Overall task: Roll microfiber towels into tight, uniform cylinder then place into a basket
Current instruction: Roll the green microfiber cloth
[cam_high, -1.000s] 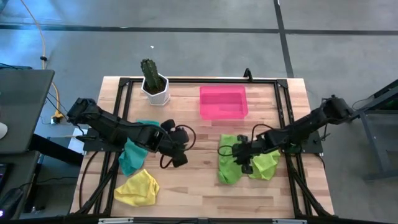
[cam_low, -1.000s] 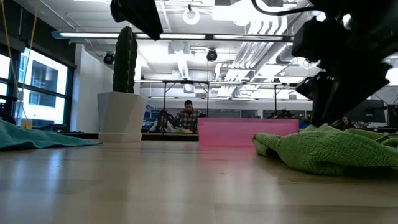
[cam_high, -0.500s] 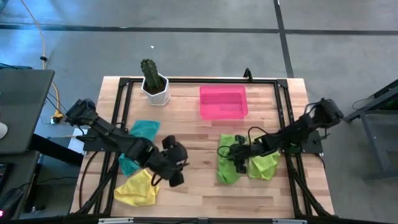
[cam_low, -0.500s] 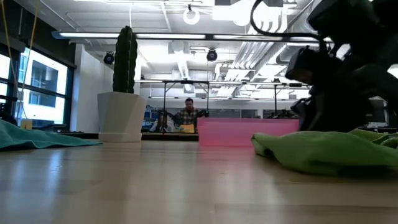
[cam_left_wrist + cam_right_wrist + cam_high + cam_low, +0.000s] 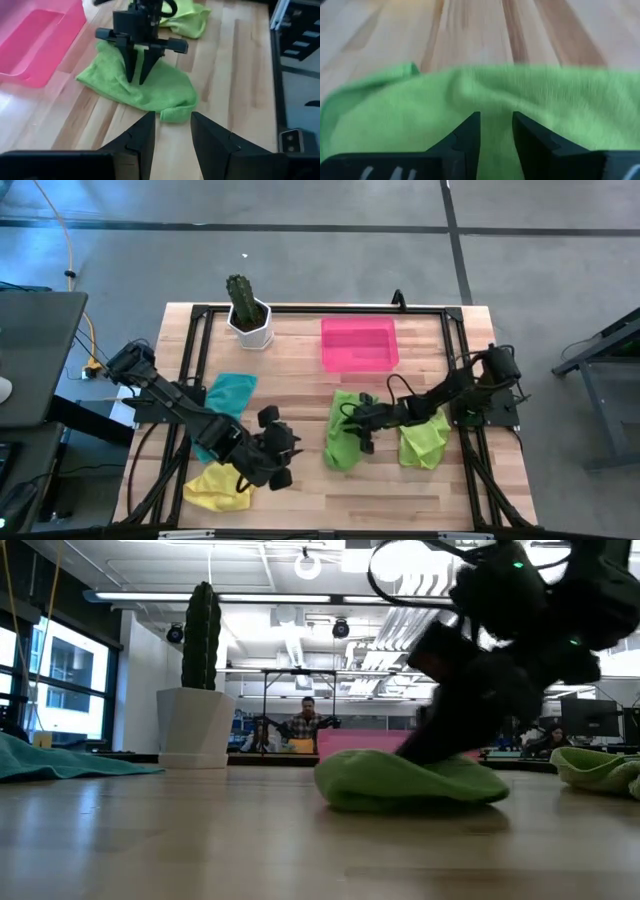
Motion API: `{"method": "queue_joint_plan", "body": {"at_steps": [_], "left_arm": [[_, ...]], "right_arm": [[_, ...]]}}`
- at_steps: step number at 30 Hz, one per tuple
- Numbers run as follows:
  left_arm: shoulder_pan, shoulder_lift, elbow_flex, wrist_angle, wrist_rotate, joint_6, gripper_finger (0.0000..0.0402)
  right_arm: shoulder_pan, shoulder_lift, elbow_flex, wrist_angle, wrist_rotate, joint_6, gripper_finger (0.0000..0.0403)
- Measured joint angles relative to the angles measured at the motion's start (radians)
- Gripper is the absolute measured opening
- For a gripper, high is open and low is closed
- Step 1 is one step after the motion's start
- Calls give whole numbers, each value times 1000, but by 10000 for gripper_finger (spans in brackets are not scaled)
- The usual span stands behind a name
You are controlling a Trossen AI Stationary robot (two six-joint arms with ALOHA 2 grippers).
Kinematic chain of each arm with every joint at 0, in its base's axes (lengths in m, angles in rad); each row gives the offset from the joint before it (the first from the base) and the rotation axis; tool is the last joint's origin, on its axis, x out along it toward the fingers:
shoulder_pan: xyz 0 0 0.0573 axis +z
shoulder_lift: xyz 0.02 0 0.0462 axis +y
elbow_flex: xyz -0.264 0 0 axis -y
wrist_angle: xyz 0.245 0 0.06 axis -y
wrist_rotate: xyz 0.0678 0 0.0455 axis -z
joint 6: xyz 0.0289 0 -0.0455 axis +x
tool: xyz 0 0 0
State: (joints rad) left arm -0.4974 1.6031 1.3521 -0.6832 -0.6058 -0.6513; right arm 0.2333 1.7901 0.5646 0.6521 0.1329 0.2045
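Dragging one green towel (image 5: 342, 438) across the table (image 5: 300, 385) is what the right arm has been at: compared with a second ago, that towel has slid leftward, clear of the second green towel (image 5: 424, 442), which stays near the right edge. The two now lie apart, so the moved towel can be worked alone; judged from this, rolling has not begun, since it still lies crumpled and flat. The basket (image 5: 359, 343) sits empty toward the far edge, beyond the moved towel. The teal towel (image 5: 225, 395) and yellow towel (image 5: 220, 482) lie on the left side, unrolled. The right gripper (image 5: 138, 80) presses down on the moved towel, jaws narrow, tips on the cloth; a true pinch cannot be confirmed. The left gripper (image 5: 277, 464) has swung nearer, beside the yellow towel, jaws narrowly parted, holding nothing. Cactus pot (image 5: 249, 320) untouched.
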Motion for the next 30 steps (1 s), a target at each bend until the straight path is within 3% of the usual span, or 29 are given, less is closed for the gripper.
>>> {"method": "queue_joint_plan", "body": {"at_steps": [6,14,19,30], "left_arm": [[30,64,0,0,19,64,115],[68,151,1,9,118,107,115],[94,233,0,57,169,176,115],[156,397,0,345,364,496,115]], "right_arm": [[-5,-19,129,-150,-68,-73,106],[48,-44,303,-605,-214,4,106],[127,-44,362,-798,-219,5,106],[284,-45,398,-990,-218,118,106]]}}
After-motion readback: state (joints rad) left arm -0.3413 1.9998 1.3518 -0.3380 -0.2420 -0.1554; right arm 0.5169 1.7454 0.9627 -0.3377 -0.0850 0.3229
